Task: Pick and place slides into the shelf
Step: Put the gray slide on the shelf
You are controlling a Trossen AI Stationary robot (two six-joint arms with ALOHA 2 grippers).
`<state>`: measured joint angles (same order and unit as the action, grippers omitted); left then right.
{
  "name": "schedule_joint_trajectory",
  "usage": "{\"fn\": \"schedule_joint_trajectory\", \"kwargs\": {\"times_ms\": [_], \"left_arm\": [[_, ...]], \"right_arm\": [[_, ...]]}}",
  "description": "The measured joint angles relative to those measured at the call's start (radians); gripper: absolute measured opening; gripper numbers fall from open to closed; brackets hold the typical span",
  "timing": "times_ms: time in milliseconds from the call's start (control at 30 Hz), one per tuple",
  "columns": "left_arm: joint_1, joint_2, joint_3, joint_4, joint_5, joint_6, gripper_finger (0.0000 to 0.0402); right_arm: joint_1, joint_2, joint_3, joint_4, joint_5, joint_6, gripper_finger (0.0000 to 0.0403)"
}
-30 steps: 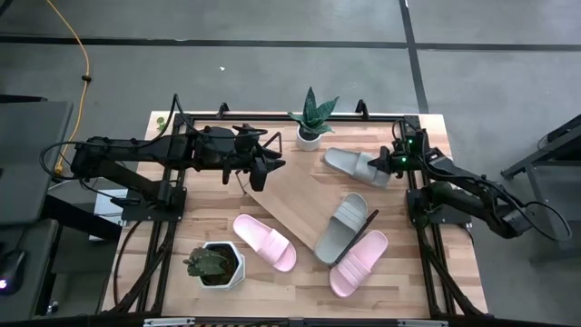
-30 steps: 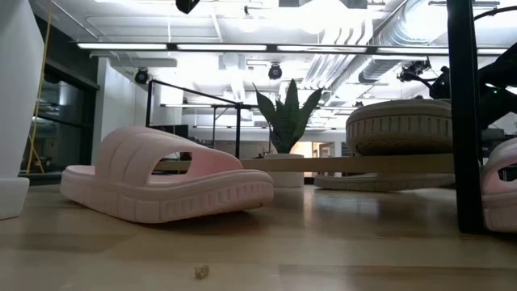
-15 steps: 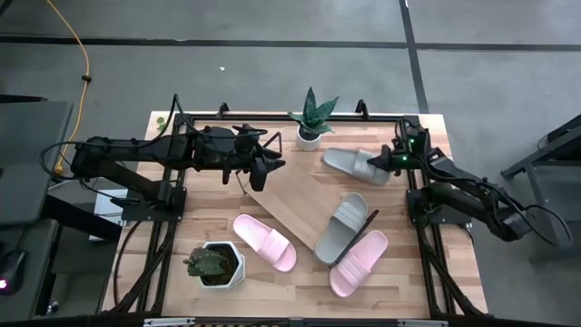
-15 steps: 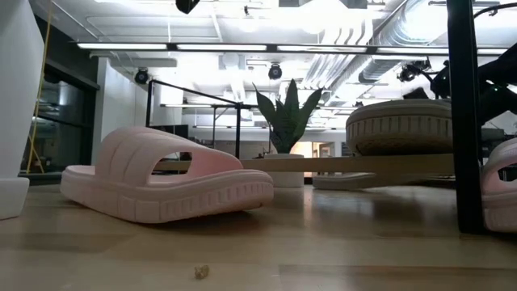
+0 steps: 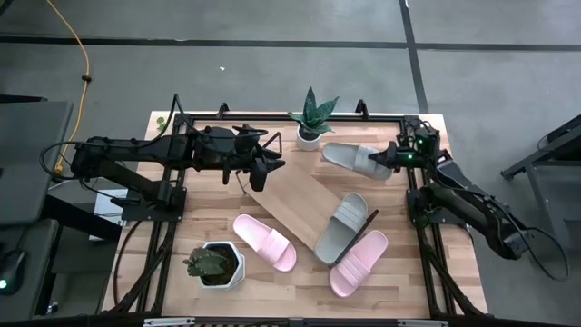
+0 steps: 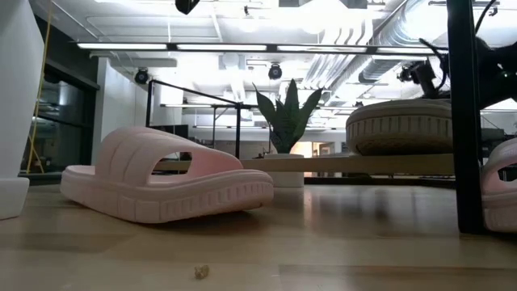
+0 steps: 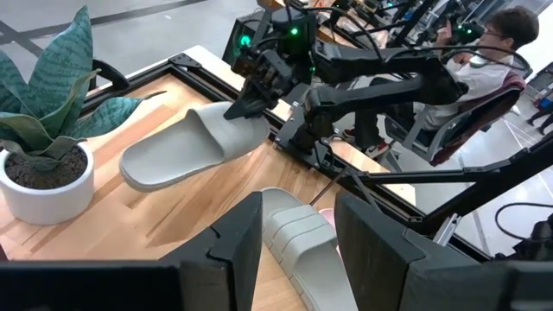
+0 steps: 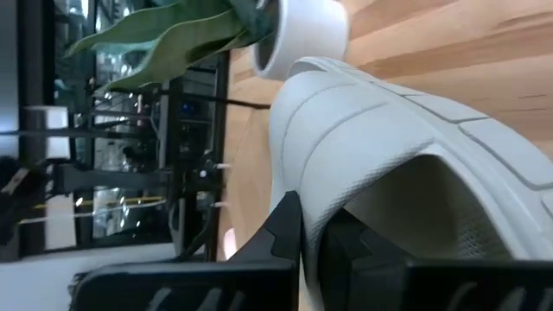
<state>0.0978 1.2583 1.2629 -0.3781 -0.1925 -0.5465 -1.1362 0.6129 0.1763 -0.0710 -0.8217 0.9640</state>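
The right gripper (image 5: 396, 156) was clamped on the toe end of a grey slide (image 5: 354, 160), holding it near the bench's (image 5: 209, 195) far right corner. The left gripper (image 5: 266, 171) hovered part-open near the shelf's (image 5: 295, 195) far end.
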Motion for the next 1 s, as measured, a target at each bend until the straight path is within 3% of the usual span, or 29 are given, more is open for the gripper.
{"fn": "schedule_joint_trajectory", "kwargs": {"times_ms": [367, 700, 1000], "left_arm": [[0.0, 0.0, 0.0, 0.0, 0.0, 0.008, 0.0136], [0.0, 0.0, 0.0, 0.0, 0.001, 0.016, 0.0136], [0.0, 0.0, 0.0, -0.002, 0.001, 0.016, 0.0136]], "right_arm": [[0.0, 0.008, 0.215, -0.324, -0.074, -0.211, 0.0], [0.0, 0.13, 0.247, -0.32, -0.261, -0.266, 0.0], [0.014, 0.175, 0.248, -0.21, -0.349, -0.241, 0.0]]}}
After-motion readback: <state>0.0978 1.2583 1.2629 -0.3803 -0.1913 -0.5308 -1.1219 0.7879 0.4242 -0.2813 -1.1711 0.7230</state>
